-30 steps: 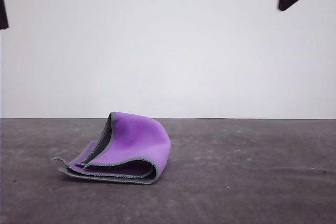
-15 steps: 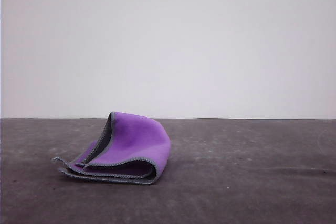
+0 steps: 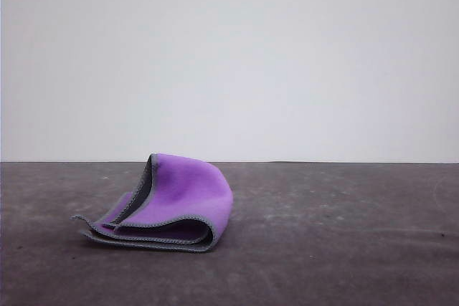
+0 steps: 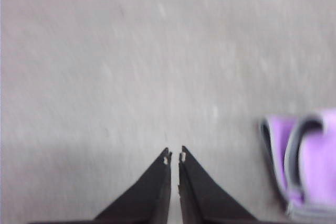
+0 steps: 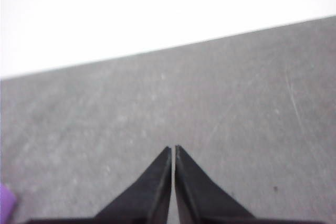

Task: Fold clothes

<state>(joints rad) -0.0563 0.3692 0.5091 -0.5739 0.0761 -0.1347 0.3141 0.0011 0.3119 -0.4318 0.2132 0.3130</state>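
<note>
White wall fills the back of the front view, and below it I see the dark grey counter [image 3: 344,249]. On the counter, a bit to the left, lies the cloth [image 3: 179,202]. It is folded over on itself, with the purple side showing on top and the grey edge running around it. The top flap stands up in a puffy curve and does not lie flat. The bottom layers poke out on the left, so the edges do not line up well.

Through the left wrist view, I see my left claw [image 4: 174,157] above bare counter. Its two tips are pressed almost together, with just a thin crack between them, and they pinch nothing. The cloth [image 4: 307,166] sits off to one side, well apart from the tips.

Through the right wrist view, my right claw [image 5: 173,150] is pressed together too and holds nothing. It hangs over bare counter, with a tiny bit of purple at the picture's edge.

I think the folding is mostly done. What may be left is to press the puffy flap down flat.
</note>
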